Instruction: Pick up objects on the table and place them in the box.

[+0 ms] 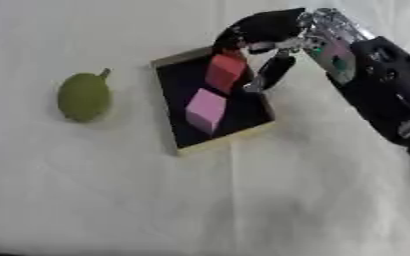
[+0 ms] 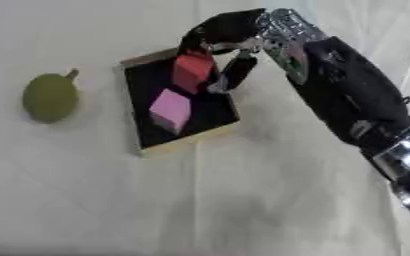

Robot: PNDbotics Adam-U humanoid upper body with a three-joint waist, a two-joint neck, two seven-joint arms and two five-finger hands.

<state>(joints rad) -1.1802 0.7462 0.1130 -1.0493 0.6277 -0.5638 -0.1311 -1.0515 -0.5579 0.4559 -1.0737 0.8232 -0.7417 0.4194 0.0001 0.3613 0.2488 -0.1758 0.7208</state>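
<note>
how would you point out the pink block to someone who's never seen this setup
Find the shallow box with the black floor in the middle of the white table. Two blocks sit inside; the pink block is the nearer one. The red block lies farther back, under the right hand.

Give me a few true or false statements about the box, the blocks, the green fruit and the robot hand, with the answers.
1. The pink block lies inside the box. True.
2. The green fruit is in the box. False: it lies on the white cloth, to the left of the box.
3. The right hand is over the box's far end, at the red block. True.
4. The box holds three blocks. False: only two show, one red and one pink.
5. The left hand is holding the fruit. False: no left hand shows.
</note>
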